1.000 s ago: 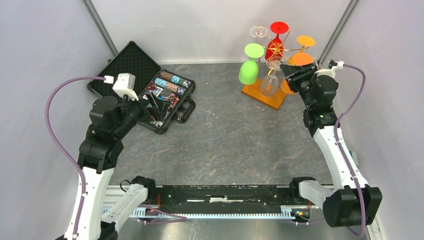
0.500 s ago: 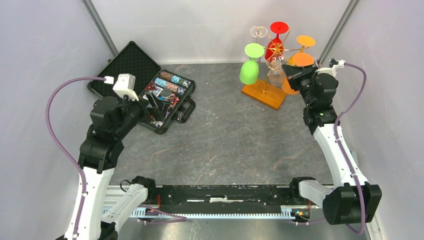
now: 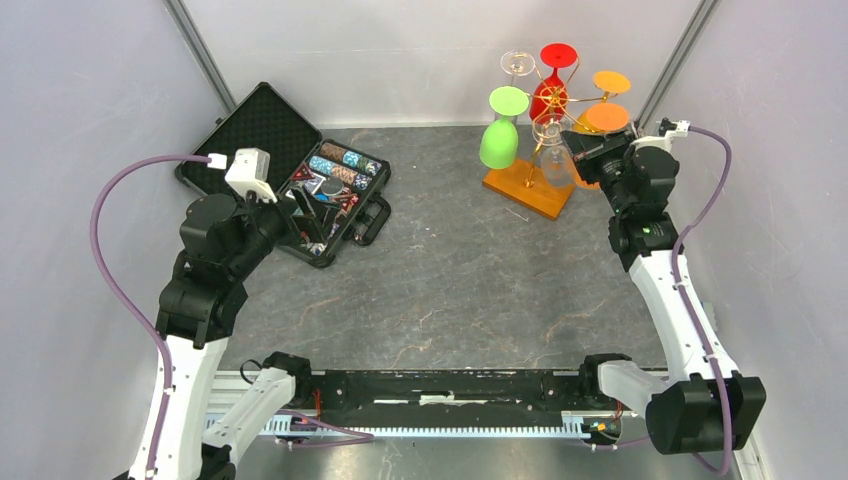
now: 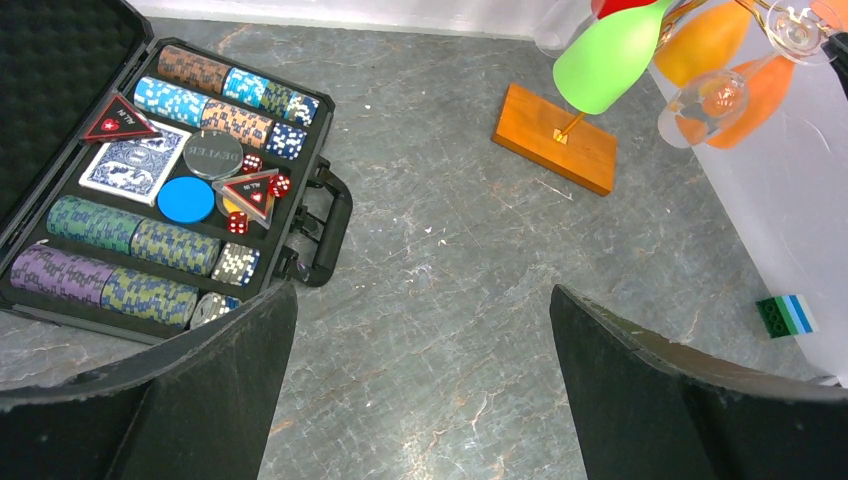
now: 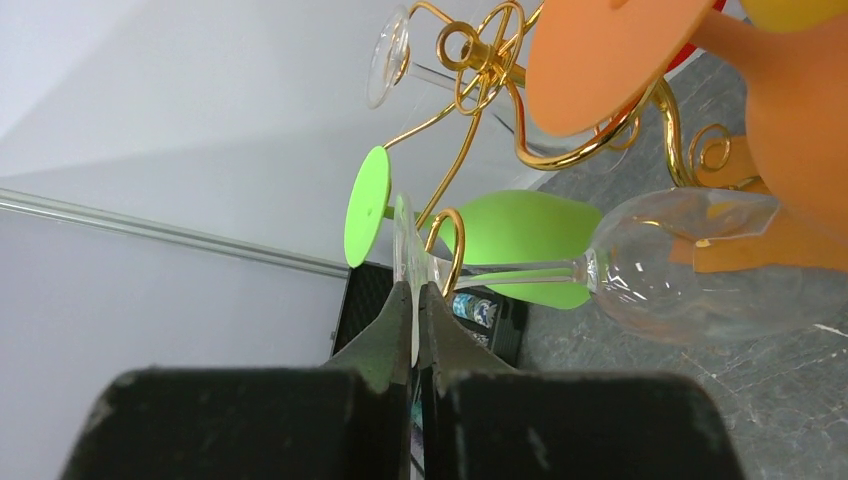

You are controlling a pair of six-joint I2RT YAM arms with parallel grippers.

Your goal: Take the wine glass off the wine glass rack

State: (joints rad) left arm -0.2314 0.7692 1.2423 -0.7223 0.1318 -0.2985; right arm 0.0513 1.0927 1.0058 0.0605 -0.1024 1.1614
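Note:
The wine glass rack [image 3: 548, 92] is gold wire on an orange-brown wooden base [image 3: 523, 188] at the back right; it also shows in the left wrist view [image 4: 556, 150]. Green [image 3: 497, 143], red [image 3: 549, 95], orange [image 3: 603, 118] and clear glasses hang from it. My right gripper [image 5: 415, 292] is shut on the foot of a clear wine glass [image 5: 690, 262]. The glass's stem still sits in a gold hook [image 5: 450, 240]. In the top view the gripper [image 3: 577, 150] is right beside the rack. My left gripper [image 4: 420, 380] is open and empty, above bare table.
An open black poker chip case [image 3: 330, 185] lies at the back left, near my left gripper [image 3: 300, 215]. A small green-and-blue brick [image 4: 787, 313] lies by the right wall. The rack stands close to the back corner and the right wall.
The clear glass's bowl has swung up and to the right as my right wrist shifted slightly, and the gripper has shut on its foot. The left arm has not moved.

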